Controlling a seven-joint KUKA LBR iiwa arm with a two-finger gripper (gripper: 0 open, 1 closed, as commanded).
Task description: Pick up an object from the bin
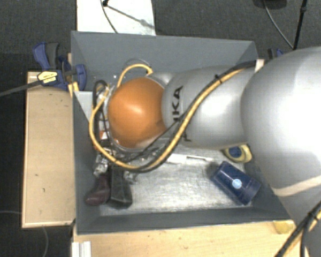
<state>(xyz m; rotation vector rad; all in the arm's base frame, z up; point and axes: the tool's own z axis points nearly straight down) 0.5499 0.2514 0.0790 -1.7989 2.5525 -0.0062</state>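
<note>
In the near-left corner of the grey metal bin (203, 52), the arm (219, 111), capped at the wrist by an orange cover (134, 111), lowers its pincer (112, 190) to the floor. A dark maroon lump (98, 193) lies right at the tip. Whether the pincer is released or clenched cannot be told. Well apart, toward the right, lie a dark blue cylinder (232, 182) and a yellow-rimmed ring (241, 153).
</note>
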